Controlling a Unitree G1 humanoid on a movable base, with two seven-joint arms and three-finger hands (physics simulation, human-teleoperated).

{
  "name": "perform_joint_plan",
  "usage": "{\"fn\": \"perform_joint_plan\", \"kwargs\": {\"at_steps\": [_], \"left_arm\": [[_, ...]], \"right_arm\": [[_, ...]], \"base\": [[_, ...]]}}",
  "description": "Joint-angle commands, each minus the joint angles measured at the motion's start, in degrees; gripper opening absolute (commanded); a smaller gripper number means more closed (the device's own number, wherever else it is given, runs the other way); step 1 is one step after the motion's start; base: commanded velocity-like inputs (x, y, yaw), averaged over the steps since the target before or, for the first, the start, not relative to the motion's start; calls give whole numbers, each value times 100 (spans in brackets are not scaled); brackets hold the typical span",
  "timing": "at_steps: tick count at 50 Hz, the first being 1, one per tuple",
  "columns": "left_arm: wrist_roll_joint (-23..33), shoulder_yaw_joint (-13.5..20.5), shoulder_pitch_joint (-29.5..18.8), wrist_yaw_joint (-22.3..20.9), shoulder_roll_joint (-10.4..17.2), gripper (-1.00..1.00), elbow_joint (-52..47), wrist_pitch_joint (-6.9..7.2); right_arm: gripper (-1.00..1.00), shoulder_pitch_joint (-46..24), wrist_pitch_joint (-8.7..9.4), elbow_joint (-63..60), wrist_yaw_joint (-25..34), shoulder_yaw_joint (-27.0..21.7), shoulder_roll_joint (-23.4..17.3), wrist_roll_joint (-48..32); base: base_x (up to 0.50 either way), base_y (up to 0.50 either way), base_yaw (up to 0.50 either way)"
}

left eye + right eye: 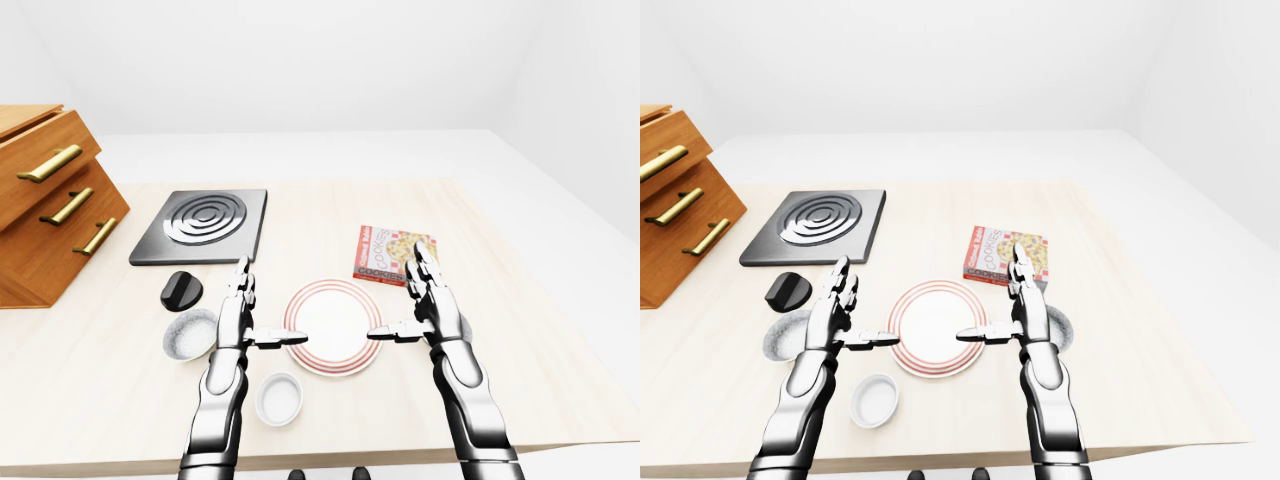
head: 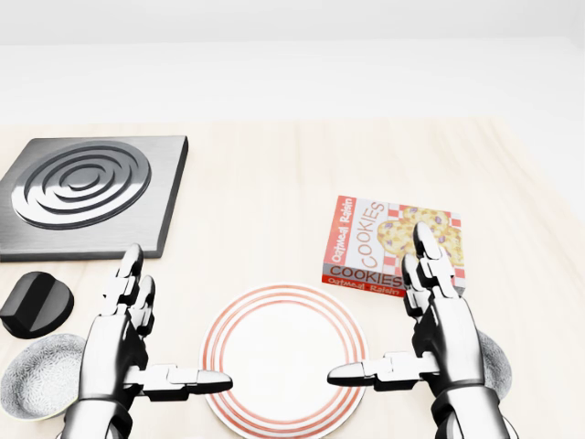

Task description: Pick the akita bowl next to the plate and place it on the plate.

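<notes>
A white plate (image 1: 333, 322) with red rings lies in the middle of the light wooden table. A grey speckled akita bowl (image 1: 188, 335) sits just left of it, beside my left hand (image 1: 262, 310). A second bowl (image 2: 501, 361) of the same kind lies right of the plate, mostly hidden behind my right hand (image 1: 402, 303). Both hands hover open at the plate's two sides, fingers straight and thumbs pointing inward over the rim. Neither hand holds anything.
A small white ramekin (image 1: 279, 398) sits below the plate near the table's bottom edge. A cookies box (image 1: 388, 252) lies up and right of the plate. A black knob (image 1: 181, 290) and a stove plate (image 1: 203, 224) are at upper left, beside a wooden drawer cabinet (image 1: 50, 200).
</notes>
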Motion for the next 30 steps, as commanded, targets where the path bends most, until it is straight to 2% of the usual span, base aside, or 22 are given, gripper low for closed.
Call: {"fn": "perform_joint_plan", "kwargs": {"at_steps": [1, 6, 8, 14, 16, 17, 25, 27, 30], "left_arm": [[-14, 15, -15, 10, 5, 100, -4, 14], [-22, 26, -27, 7, 10, 100, 50, -33], [-26, 25, -22, 11, 9, 100, 14, -2], [-37, 38, -33, 11, 14, 100, 34, -11], [-41, 45, -46, 7, 18, 100, 90, -56], [-44, 46, -47, 6, 18, 100, 88, -53], [-48, 74, -67, 25, 37, 100, -50, 18], [17, 108, -110, 75, 68, 100, -140, -37], [-19, 287, -299, 119, 161, 100, -238, 71]], "right_arm": [[100, 6, 61, -64, -13, 4, 3, 38], [100, 9, 44, -50, -8, 6, 5, 48], [100, -5, -9, 35, -28, -3, 0, 20], [100, 11, 2, -27, -35, -1, -16, -28], [100, 18, -38, -25, -29, -19, -33, -59], [100, 26, 28, -107, -26, -33, -33, -40], [100, 21, -21, -67, -18, -46, -24, -44], [100, 29, -12, -81, -14, -45, -22, -39], [100, 11, -33, -30, -17, -44, -21, -42]], "base": [[0, 0, 0], [0, 0, 0], [0, 0, 0], [0, 0, 0], [0, 0, 0], [0, 0, 0], [0, 0, 0], [0, 0, 0], [0, 0, 0]]}}
